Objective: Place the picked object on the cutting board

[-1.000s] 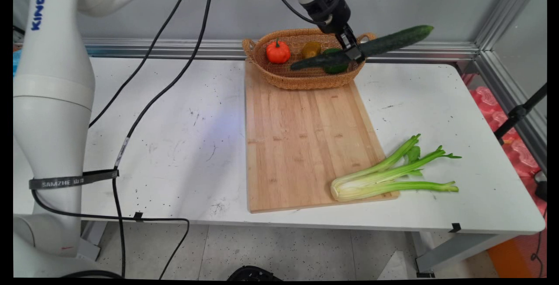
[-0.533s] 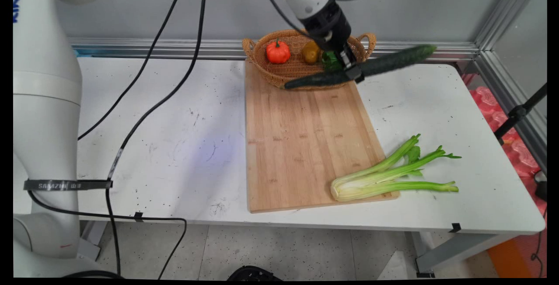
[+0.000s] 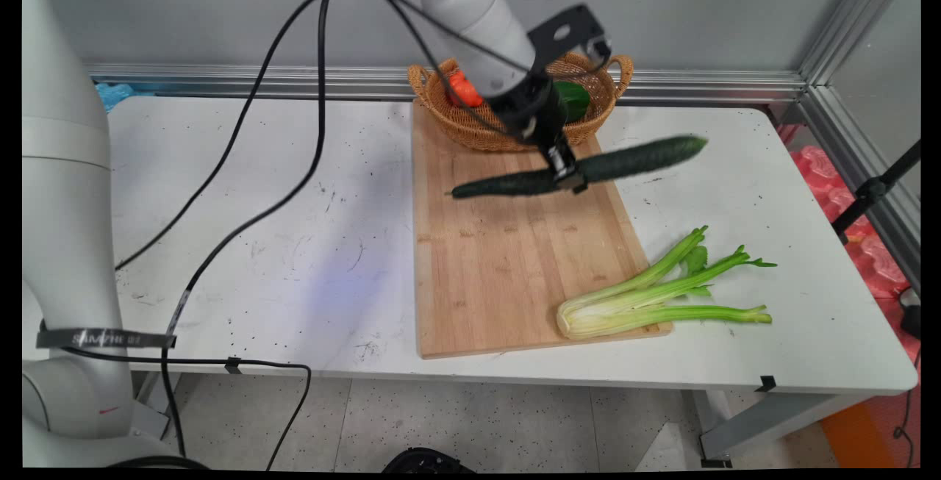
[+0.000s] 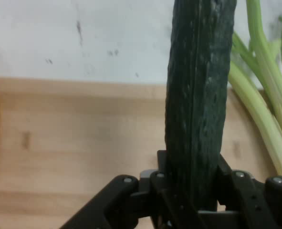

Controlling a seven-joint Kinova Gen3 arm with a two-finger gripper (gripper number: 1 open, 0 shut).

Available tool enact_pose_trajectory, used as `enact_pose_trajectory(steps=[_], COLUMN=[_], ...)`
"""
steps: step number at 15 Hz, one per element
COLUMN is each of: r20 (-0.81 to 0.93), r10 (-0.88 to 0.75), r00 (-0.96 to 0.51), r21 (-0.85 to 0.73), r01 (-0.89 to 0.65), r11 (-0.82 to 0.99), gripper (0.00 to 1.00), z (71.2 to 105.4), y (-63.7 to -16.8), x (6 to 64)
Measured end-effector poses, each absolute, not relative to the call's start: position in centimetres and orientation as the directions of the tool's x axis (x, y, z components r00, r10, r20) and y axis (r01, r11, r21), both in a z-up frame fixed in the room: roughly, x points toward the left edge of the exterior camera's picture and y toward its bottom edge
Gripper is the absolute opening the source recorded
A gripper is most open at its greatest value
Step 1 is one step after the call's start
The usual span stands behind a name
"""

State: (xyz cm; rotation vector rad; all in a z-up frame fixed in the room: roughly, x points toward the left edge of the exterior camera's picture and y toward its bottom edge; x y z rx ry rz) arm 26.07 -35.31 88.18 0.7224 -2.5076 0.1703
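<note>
You've got celery (image 3: 654, 292) at the cutting board's (image 3: 507, 259) near right corner. Farther back, the gripper (image 3: 567, 175) is pinching a cucumber (image 3: 581, 167) mid-length, held level above the board's far part. The basket (image 3: 470, 127) sits at the far end.

White table (image 3: 257, 245) — cutting board (image 3: 507, 267) on it, celery (image 3: 647, 296) apparently overlapping board.

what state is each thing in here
claw: shut on the cucumber
cucumber: held near its middle, lifted above the cutting board
cutting board: flat on the table, celery base on one corner
celery: lying flat
basket: upright, holding vegetables
</note>
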Motion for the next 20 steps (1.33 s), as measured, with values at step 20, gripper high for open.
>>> enact_pose_trajectory(steps=[20], r20=[0.467], r10=[-0.584], r00=[-0.664], r21=[0.067], r01=[-0.632], r11=[0.772], gripper=[0.0], z=[79.2], y=[-28.9], x=[24.3])
